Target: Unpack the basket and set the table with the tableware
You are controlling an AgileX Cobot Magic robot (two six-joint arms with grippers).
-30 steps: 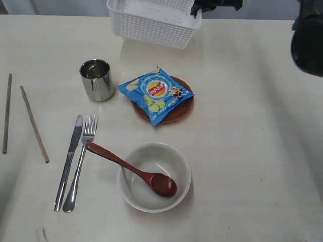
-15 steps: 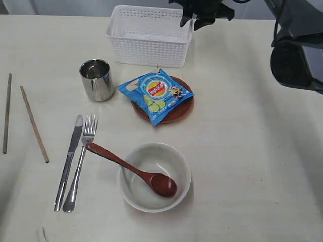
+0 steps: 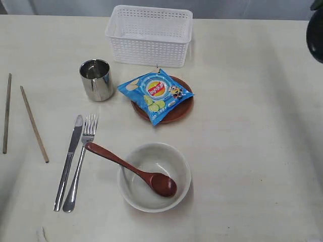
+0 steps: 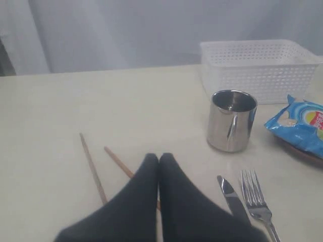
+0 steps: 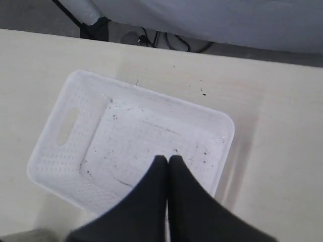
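The white basket (image 3: pixel 149 35) stands empty at the back of the table (image 3: pixel 247 131). In front of it lie the brown plate (image 3: pixel 182 110), the steel cup (image 3: pixel 96 79), knife (image 3: pixel 68 161), fork (image 3: pixel 82 160), two chopsticks (image 3: pixel 34 123) and the bowl (image 3: pixel 176 166) with the wooden spoon (image 3: pixel 132 170) resting in it. My left gripper (image 4: pixel 159 157) is shut and empty, raised short of the chopsticks (image 4: pixel 92 166). My right gripper (image 5: pixel 168 159) is shut and empty, high over the basket (image 5: pixel 70 126). Neither gripper shows in the exterior view.
A blue chip bag (image 3: pixel 155 94) lies on the brown plate. A dark part of the right arm (image 3: pixel 315 35) shows at the right edge of the exterior view. The basket's floor (image 5: pixel 146 146) carries small dark specks.
The right gripper let go of the basket, rose away from it and shut. The basket went from tilted to flat on the table. The right arm withdrew toward the right edge.
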